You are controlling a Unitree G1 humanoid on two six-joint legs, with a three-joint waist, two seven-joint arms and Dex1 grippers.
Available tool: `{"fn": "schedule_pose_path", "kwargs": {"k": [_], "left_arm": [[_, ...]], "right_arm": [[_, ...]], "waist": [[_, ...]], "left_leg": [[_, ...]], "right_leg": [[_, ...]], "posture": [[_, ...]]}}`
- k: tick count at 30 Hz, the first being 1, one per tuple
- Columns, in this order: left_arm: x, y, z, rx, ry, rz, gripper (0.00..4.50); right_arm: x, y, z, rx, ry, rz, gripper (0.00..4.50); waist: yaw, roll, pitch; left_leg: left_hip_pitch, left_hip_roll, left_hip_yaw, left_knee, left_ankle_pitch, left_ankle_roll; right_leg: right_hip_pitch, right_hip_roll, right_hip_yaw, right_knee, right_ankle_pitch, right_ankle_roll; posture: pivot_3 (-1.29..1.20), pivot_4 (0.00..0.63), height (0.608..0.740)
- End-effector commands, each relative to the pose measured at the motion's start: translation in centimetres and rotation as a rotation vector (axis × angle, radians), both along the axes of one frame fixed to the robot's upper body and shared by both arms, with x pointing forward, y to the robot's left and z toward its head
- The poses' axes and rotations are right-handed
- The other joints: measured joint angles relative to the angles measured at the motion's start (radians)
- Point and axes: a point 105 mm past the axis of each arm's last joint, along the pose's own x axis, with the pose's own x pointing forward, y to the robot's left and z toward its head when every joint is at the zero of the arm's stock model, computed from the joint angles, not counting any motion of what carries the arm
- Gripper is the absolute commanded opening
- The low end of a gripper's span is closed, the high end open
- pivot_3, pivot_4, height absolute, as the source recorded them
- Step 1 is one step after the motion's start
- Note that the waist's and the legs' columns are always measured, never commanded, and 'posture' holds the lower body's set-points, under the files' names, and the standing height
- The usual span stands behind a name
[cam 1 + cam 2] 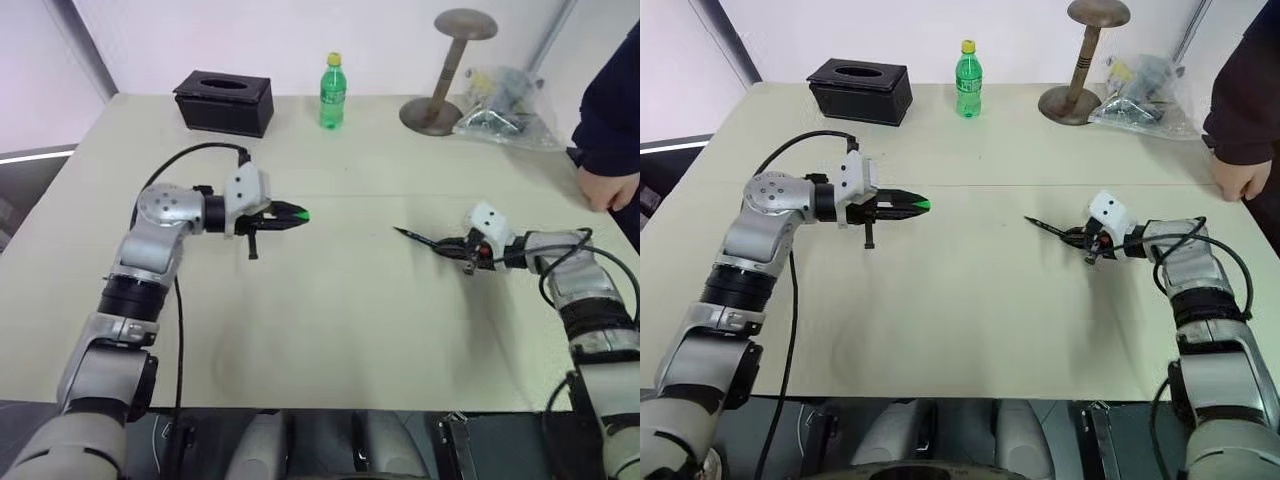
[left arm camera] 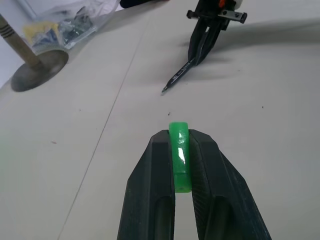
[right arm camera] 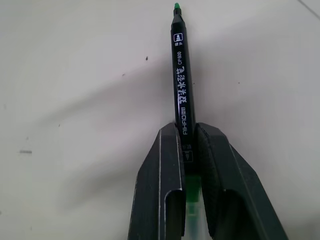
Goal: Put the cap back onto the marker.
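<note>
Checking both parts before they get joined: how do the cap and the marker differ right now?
The cap is a short bright green piece; the marker is long, thin and black with white print. The cap sits in the left gripper, barely poking out, while the marker juts well beyond the right gripper, its small green tip bare. Both are clamped between shut black fingers above the table.

The cap (image 2: 179, 155) is a short, bright green plastic cylinder, glossy, pinched between the two black fingers of the left hand (image 1: 297, 213) with its end poking out past the fingertips, held above the tabletop (image 1: 330, 320). The marker (image 3: 181, 85) is a slim black pen with white lettering along its barrel and a small green tip, uncapped. The right hand (image 1: 1072, 236) grips its rear part, and its tip points toward the cap, well apart from it.
</note>
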Motion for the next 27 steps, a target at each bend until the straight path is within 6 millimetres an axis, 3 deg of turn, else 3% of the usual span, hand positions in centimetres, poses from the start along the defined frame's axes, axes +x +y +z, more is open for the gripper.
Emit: {"fn": "schedule_pose_path", "kwargs": {"k": [1,10,15,27], "left_arm": [[0.3,-0.6,0.7,0.011,-0.094,-0.052,0.00],[1.7,-2.7,0.0,0.025,-0.158,-0.162,0.00],[2.2,-4.5,0.3,-0.020,-0.160,-0.195,0.00],[2.0,-6.1,0.4,-0.017,-0.225,-0.247,0.00]], "right_arm": [[-0.4,0.8,3.6,-0.066,-0.150,0.032,0.07],[-3.5,3.2,7.8,-0.201,-0.269,0.091,0.07],[-4.8,5.6,9.1,-0.132,-0.238,0.115,0.07],[-5.2,7.9,9.9,-0.154,-0.246,0.148,0.07]], "waist": [[0.000,0.000,0.000],[0.000,0.000,0.000],[0.001,0.000,0.000],[0.001,0.000,0.000]], "left_leg": [[0.000,0.000,0.000,0.000,0.000,0.000],[0.000,-0.001,0.002,0.000,0.000,0.000],[-0.001,-0.001,0.002,0.001,0.000,0.000],[-0.001,-0.001,0.002,0.000,0.000,0.001]], "right_leg": [[0.000,0.000,0.000,0.000,0.000,0.000],[-0.001,0.001,0.000,0.000,0.000,0.000],[-0.001,0.001,0.000,0.000,0.000,0.000],[-0.002,0.001,0.000,0.000,0.000,0.000]], "posture": [[0.00,0.150,0.740],[0.00,0.150,0.740],[0.00,0.150,0.740],[0.00,0.150,0.740]]}}
